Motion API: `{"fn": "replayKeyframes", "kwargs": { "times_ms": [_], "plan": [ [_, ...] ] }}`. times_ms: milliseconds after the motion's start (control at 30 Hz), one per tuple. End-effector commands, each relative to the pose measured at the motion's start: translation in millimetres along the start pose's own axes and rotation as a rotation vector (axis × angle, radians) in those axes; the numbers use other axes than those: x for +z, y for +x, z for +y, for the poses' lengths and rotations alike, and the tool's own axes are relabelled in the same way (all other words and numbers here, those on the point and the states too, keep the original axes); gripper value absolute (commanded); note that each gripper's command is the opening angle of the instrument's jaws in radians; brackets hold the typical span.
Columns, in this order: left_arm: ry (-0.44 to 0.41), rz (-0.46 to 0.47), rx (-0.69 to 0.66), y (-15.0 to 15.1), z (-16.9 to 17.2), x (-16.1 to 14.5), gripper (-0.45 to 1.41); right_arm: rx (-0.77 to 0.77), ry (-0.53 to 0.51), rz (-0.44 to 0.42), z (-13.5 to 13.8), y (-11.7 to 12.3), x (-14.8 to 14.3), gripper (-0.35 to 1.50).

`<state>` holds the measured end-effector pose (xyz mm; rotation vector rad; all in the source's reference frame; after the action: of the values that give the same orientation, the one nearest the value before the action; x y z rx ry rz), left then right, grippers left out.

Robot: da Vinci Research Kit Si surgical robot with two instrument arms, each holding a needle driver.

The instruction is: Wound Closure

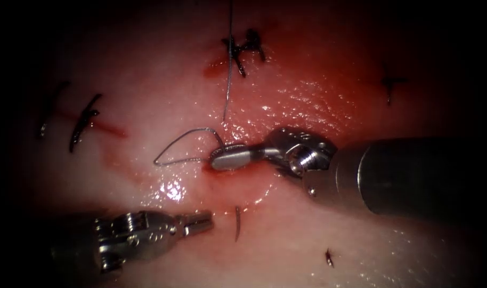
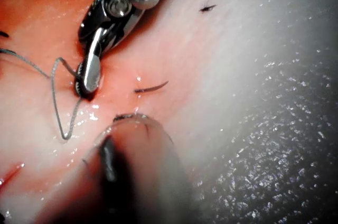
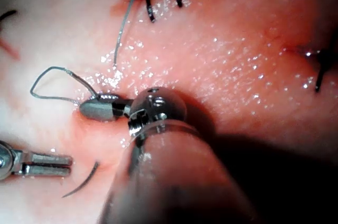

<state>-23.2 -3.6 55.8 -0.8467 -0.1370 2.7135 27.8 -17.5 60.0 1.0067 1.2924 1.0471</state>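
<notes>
1. Pork tissue (image 1: 163, 69) spreads under both tools, wet with red fluid (image 1: 302, 106) around the cut (image 1: 222, 176), with dark tied stitches (image 1: 243, 48) further up and to the left.
2. Right tool (image 1: 230, 158) reaches in from the right, its jaws clenched low on the tissue at the cut; they pinch the thread (image 1: 182, 146), which loops out to the left of them and returns to the jaw tips.
3. Left tool (image 1: 201, 222) lies below and left of the cut, jaws slightly apart and holding nothing.
4. Needle (image 1: 237, 224) sits just right of the left tool's tip, apart from it, and below the right tool. One short dark arc shows, running roughly up and down; it seems to rise out of the tissue, with the rest hidden.
5. Judged from this, the left tool is the nearer to the needle, whose visible arc stands across that tool's line of reach.
6. Another thread strand (image 1: 228, 80) runs down from the upper stitches and ends just above the loop.
</notes>
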Motion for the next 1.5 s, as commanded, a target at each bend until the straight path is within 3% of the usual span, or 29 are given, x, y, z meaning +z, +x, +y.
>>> {"fn": "replayKeyframes", "kwargs": {
  "times_ms": [33,100,133,333,467,733,1000,1200,1333,1367,1400,1433,1500],
  "plan": [
    [0.008,0.022,0.016,0.2,0.3,0.7,0.22,-0.032,-0.024,0.029,0.9,0.9,0.2,0.51],
    [0.051,0.073,0.076,1.0,-0.4,0.4,0.35,-0.13,-0.084,0.104,1.7,4.0,-0.7,0.93],
    [0.051,0.073,0.076,1.0,-0.4,0.4,0.35,-0.13,-0.084,0.104,1.7,4.0,-0.7,0.93],
    [0.091,0.206,0.184,2.3,-1.2,0.3,0.51,-0.246,-0.155,0.209,2.9,9.7,-3.3,1.25],
    [0.087,0.23,0.237,2.7,-1.3,0.7,0.56,-0.27,-0.198,0.224,3.3,11.5,-5.0,1.26],
    [0.084,0.3,0.262,4.2,-2.5,1.6,0.56,-0.283,-0.223,0.224,3.4,11.3,-7.2,1.23],
    [0.047,0.368,0.298,5.8,-2.9,4.2,0.46,-0.297,-0.218,0.223,3.6,9.9,-7.4,1.16],
    [0.025,0.387,0.272,5.3,-3.5,5.1,0.39,-0.309,-0.218,0.227,3.7,9.3,-7.4,1.15],
    [0.002,0.402,0.211,4.6,-4.2,5.5,0.1,-0.31,-0.215,0.227,3.7,8.4,-7.5,0.96],
    [-0.004,0.41,0.185,4.4,-4.3,5.5,-0.05,-0.312,-0.214,0.227,3.6,8.2,-7.6,0.89],
    [-0.013,0.417,0.154,4.2,-4.5,5.6,-0.33,-0.313,-0.213,0.226,3.6,8.0,-7.6,0.83],
    [-0.019,0.424,0.127,4.1,-4.6,5.6,-0.45,-0.314,-0.212,0.226,3.6,7.8,-7.7,0.71],
    [-0.035,0.439,0.074,3.9,-4.7,5.6,-0.45,-0.315,-0.21,0.224,3.5,7.6,-7.9,0.57]
  ]
}}
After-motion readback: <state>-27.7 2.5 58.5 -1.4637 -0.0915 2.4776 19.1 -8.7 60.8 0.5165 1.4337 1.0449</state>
